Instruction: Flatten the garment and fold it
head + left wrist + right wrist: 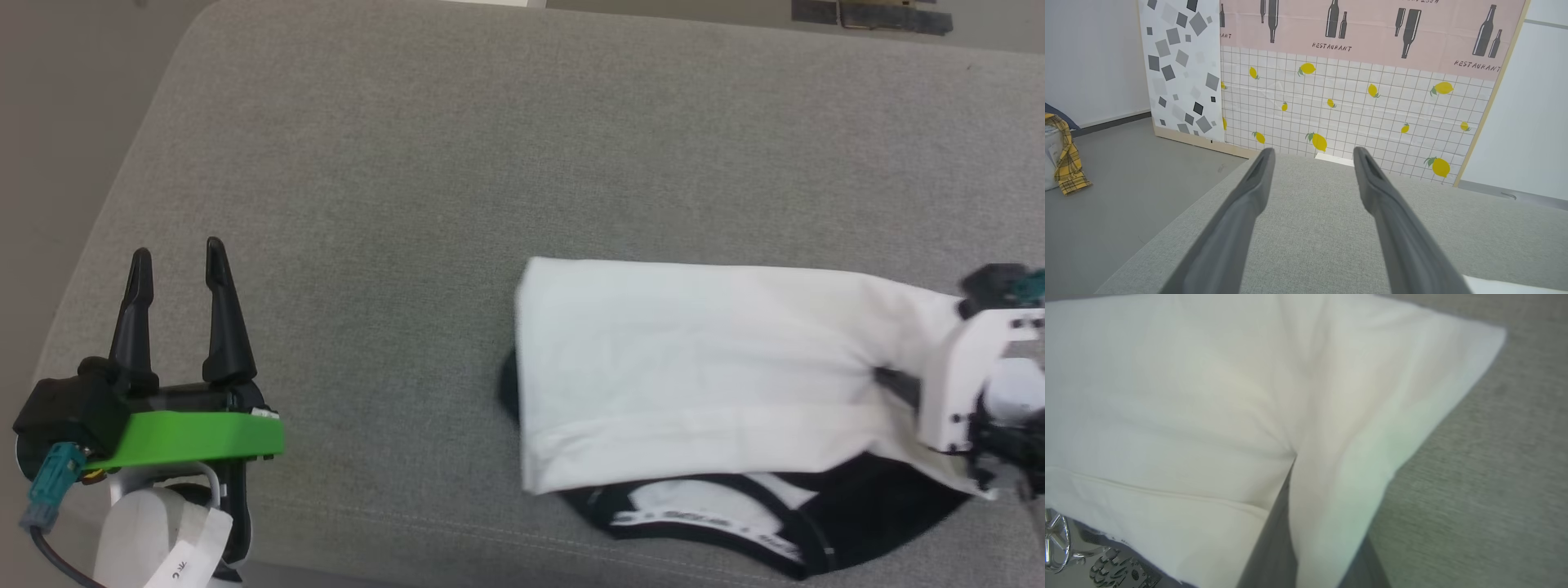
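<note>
As you fold, T-shirt (694,367): partly folded, lying right of centre on the grey cushion (490,147).
Right gripper (890,382): pinched on its white right end.
Left gripper (178,249): wide open, empty.
Next: probably let go of that end.

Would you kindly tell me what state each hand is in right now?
Left hand: open, holding nothing.
Right hand: closed on the garment.

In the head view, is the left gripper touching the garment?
No, the left gripper hangs open over the grey cushion, well apart from the garment lying to its right.
</note>
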Controlling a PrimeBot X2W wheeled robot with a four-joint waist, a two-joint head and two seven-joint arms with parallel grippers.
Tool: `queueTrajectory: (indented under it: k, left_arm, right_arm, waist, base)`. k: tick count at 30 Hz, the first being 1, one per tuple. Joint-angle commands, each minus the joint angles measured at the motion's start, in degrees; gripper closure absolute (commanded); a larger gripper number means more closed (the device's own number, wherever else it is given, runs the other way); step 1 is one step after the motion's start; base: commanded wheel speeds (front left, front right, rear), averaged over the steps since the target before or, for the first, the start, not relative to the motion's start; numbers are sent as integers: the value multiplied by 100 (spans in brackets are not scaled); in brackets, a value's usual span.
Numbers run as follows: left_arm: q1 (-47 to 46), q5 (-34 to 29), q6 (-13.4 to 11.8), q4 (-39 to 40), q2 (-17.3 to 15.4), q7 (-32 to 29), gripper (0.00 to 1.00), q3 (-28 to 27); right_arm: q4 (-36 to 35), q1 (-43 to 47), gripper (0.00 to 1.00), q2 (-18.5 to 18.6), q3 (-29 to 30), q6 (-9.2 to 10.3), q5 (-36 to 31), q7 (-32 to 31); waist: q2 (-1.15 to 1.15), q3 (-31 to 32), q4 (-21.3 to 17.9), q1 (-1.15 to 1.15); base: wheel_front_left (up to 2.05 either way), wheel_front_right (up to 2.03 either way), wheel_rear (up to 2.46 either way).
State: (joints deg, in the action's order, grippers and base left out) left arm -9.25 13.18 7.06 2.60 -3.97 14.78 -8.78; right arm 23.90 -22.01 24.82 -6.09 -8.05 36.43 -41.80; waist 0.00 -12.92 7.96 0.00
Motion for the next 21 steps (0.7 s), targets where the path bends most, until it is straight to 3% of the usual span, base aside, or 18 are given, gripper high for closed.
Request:
queueTrajectory:
  k: [1, 6, 10, 15, 21]
  left_arm:
    - [73, -24, 32, -3, 22, 21, 0, -18]
    - [85, -11, 38, -32, 27, 21, 0, 18]
    - [109, 12, 41, -73, 31, 21, 0, 41]
    - [165, 29, 42, -106, 27, 21, 0, 101]
    - [229, 61, 42, -159, 7, 21, 0, 164]
  right_arm:
    - [115, 116, 100, 109, 226, 56, -136, -39]
    - [266, 137, 100, 202, 957, 56, -768, -254]
    - [157, 75, 100, 137, 1222, 56, -1236, -490]
    - [-521, 53, 100, 111, 934, 56, -1600, -1273]
    - [-1879, 88, 100, 9, 179, 56, -1279, -2273]
  waist:
    - [0, 34, -42, 0]
    - [0, 63, -87, 0]
    - [0, 115, -111, 0]
    - [0, 225, -133, 0]
    - [0, 401, -139, 0]
  base:
    - [0, 0, 0]
    - [0, 0, 0]
    - [0, 0, 0]
    - [0, 0, 0]
    - [0, 0, 0]
